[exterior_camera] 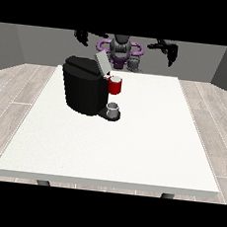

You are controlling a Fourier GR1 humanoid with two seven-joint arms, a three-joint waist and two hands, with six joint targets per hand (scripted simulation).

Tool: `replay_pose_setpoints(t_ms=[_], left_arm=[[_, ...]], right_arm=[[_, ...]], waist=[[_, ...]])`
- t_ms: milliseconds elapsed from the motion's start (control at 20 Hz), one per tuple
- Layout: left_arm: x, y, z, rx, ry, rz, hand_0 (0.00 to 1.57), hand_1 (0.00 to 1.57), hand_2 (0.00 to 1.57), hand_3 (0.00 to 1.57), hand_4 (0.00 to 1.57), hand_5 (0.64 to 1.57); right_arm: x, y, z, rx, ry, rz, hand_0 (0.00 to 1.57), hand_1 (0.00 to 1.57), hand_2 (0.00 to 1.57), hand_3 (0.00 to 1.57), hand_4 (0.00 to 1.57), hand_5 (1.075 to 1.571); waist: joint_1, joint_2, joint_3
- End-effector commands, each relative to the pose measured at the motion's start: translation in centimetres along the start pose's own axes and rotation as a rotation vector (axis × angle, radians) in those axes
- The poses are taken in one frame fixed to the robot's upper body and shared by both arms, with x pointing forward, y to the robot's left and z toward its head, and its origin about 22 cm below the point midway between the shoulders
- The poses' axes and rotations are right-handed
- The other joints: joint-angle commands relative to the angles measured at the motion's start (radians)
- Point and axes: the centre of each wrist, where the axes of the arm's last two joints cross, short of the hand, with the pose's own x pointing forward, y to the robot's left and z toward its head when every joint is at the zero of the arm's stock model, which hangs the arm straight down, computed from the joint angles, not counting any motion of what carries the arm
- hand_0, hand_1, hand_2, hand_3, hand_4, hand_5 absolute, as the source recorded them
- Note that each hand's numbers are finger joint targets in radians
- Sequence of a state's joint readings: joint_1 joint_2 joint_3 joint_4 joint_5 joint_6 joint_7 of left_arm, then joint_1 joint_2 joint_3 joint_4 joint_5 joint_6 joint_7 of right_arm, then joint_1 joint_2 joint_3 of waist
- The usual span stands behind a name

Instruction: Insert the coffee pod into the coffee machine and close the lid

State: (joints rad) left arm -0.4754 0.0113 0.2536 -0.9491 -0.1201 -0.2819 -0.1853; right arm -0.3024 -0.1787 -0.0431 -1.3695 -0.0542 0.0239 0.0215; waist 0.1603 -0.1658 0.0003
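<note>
Hands are both raised beside the robot's torso, well behind the white surface (131, 152), and I cannot tell their fingers, while the coffee machine (83, 90) stands with its lid (102, 63) tilted up, a red holder (115, 86) above a small grey cup (114, 109).

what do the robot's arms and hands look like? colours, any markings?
Both hands are black: the hand at the view's left and the hand at the view's right. The arms leading to them look dark as well. Purple rings sit at the shoulders beside a grey torso. No cables, sleeves or markings can be made out.
</note>
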Motion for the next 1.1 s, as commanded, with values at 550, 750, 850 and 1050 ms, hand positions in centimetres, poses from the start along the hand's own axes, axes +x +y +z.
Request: replay_pose_setpoints(t_ms=[550, 750, 850, 1050], left_arm=[[3.7, 0.3, 3.5, 0.050, -0.082, -0.010, 0.00, 0.00, 0.00, 0.00, 0.00, 1.571], [3.3, 2.3, 4.8, 0.068, -0.085, -0.016, 0.00, 0.00, 0.00, 0.00, 0.00, 1.571], [2.9, 2.0, 5.6, 0.133, -0.069, -0.037, 0.00, 0.00, 0.00, 0.00, 0.00, 1.571], [3.5, 1.1, 5.5, 0.117, -0.083, -0.023, 0.00, 0.00, 0.00, 0.00, 0.00, 1.571]], right_arm=[[-1.5, 0.0, -3.2, 0.006, -0.038, -0.035, 0.00, 0.00, 0.00, 0.00, 0.00, 1.571], [0.8, 2.0, -5.1, 0.030, -0.028, 0.015, 0.00, 0.00, 0.00, 0.00, 0.00, 1.571], [0.1, 1.2, -4.3, 0.099, -0.002, 0.012, 0.00, 0.00, 0.00, 0.00, 0.00, 1.571], [1.9, 2.1, -6.2, 0.087, -0.019, 0.035, 0.00, 0.00, 0.00, 0.00, 0.00, 1.571]], waist=[[-0.005, 0.141, 0.0000], [-0.004, 0.171, -0.0003], [-0.057, 0.149, -0.0003], [-0.044, 0.161, -0.0003]])
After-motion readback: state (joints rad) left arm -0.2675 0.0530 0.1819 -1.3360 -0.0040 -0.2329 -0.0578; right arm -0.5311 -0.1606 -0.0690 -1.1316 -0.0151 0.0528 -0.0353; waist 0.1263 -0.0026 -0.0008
